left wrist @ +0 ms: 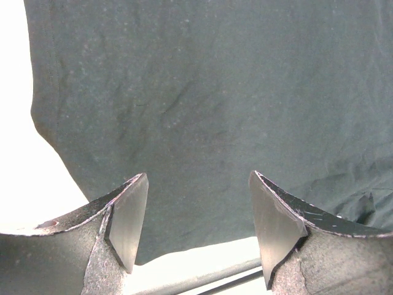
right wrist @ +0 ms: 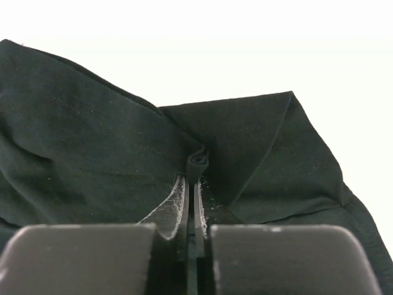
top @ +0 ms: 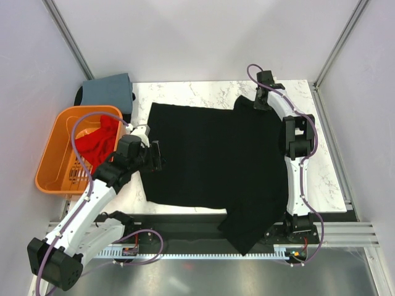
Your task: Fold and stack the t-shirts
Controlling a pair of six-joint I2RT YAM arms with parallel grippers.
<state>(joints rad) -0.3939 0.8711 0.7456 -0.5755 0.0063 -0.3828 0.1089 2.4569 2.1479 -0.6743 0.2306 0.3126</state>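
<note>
A black t-shirt lies spread over the white marble table, one part hanging over the near edge. My right gripper is at the shirt's far right corner, shut on a pinched fold of the black cloth. My left gripper is open at the shirt's left edge, its fingers well above the cloth, with nothing between them. A red t-shirt lies in the orange basket. A folded grey-blue t-shirt lies at the far left.
The orange basket stands off the table's left side. White walls and metal frame posts enclose the table. A metal rail runs along the near edge by the arm bases.
</note>
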